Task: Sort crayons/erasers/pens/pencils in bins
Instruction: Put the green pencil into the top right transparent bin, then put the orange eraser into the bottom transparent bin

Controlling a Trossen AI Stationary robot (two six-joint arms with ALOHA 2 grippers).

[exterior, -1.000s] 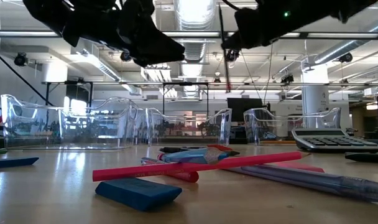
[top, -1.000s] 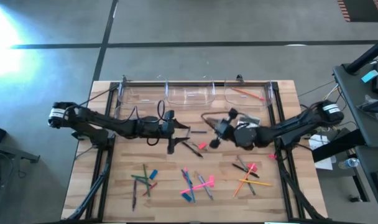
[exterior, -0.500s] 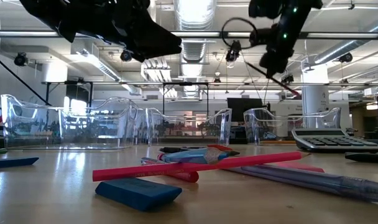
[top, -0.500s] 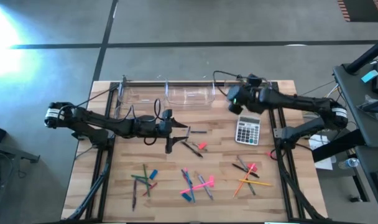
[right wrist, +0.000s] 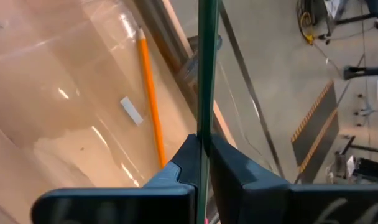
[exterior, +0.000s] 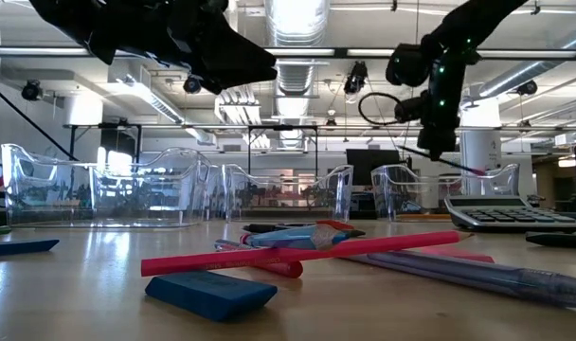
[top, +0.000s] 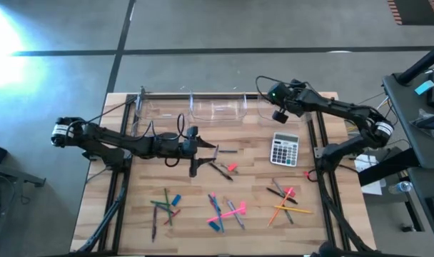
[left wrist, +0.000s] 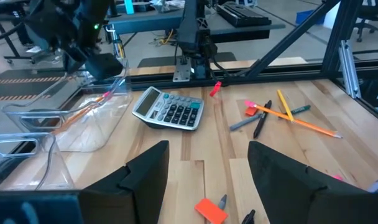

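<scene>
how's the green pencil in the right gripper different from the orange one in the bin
The green pencil is clamped between the right gripper's shut fingers, above the bin; the orange pencil lies loose on the bin's floor. One is green, the other orange. Both are long, thin sticks.

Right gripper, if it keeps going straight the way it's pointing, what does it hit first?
Most likely the floor of the clear bin below the right gripper, beside the orange pencil already lying there; its held green pencil would touch first. Depth is uncertain.
</scene>
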